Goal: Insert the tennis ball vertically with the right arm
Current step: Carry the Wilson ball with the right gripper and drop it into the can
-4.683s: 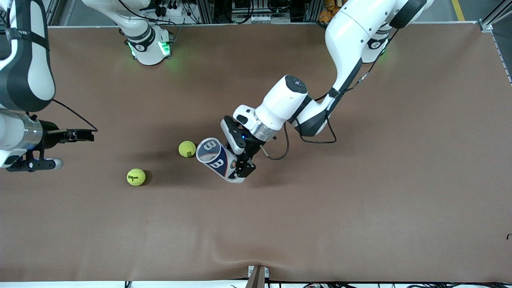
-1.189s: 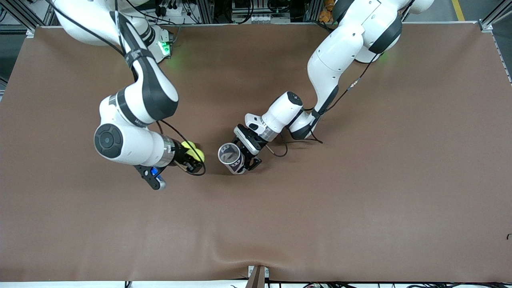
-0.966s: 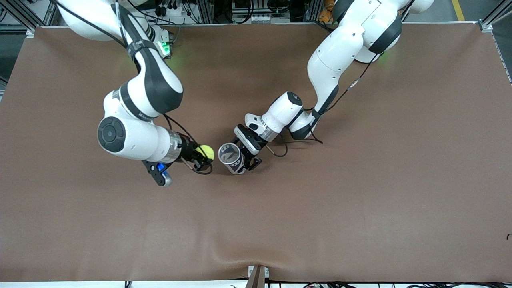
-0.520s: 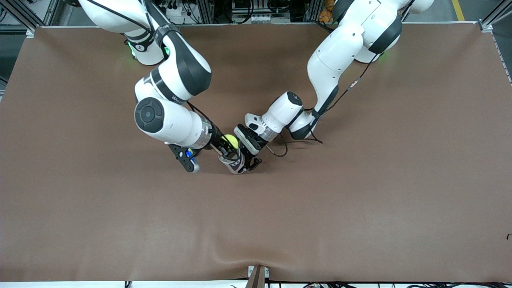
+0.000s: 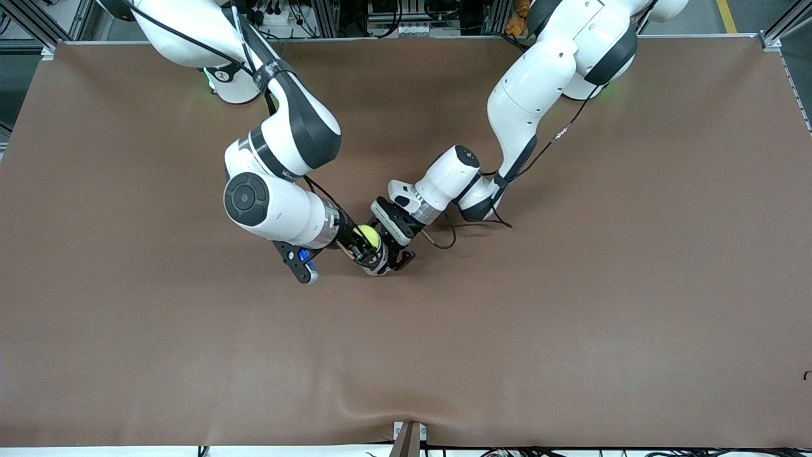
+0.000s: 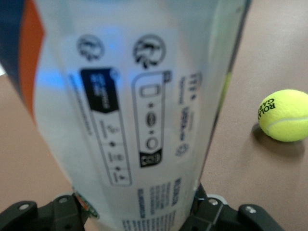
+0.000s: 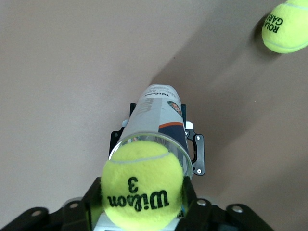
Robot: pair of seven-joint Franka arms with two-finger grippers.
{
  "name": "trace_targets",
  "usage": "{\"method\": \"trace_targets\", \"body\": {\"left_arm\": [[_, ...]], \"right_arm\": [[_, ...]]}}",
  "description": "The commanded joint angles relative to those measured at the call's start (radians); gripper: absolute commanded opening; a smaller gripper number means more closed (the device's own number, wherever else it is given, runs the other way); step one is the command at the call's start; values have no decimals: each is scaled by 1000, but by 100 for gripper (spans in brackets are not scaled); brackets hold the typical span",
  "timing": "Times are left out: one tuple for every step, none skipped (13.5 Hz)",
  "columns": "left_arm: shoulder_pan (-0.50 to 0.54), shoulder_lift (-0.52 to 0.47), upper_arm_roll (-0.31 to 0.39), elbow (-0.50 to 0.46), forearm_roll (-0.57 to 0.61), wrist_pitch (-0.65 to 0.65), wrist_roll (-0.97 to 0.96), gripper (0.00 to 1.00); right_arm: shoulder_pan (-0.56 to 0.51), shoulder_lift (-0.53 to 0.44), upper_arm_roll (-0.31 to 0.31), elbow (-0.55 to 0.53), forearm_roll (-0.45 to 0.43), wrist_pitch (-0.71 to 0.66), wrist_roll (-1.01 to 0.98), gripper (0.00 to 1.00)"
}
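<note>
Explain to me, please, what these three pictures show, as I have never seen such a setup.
This is a two-armed robot at a brown table. The front view looks down from a high camera; the other two views come from a camera on each arm's wrist. The left tool grips a tennis-ball can held at a slant above the table. The right tool holds a yellow tennis ball right at the can's open mouth, seen best in the right wrist view. A second ball lies on the table near the can.

Two tennis balls [image 7: 142, 189] [image 7: 287, 25] were in view. There was one clear ball can [image 7: 158, 122]. Two robot arms [image 5: 279, 158] [image 5: 526, 95] were present.
</note>
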Motion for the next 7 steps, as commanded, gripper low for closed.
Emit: {"method": "trace_targets", "body": {"left_arm": [[-8,7,1,2,-6,11,-2,80],[-8,7,1,2,-5,11,-2,80],[-8,7,1,2,-6,11,-2,80],[-8,7,1,2,-6,11,-2,80],[-8,7,1,2,-5,11,-2,80],[-8,7,1,2,-6,11,-2,80],[-8,7,1,1,-6,11,-2,80]], "right_arm": [[7,1,-2,23,6,-6,12,100],[7,-3,-2,26,7,-11,12,100],[7,-8,-1,29,7,-14,10,100],[3,-11,-2,31,7,-17,7,100],[-9,-37,-8,32,7,-53,3,100],[-40,-62,-10,34,7,-112,-13,100],[-89,-68,-8,46,9,-170,-54,100]]}}
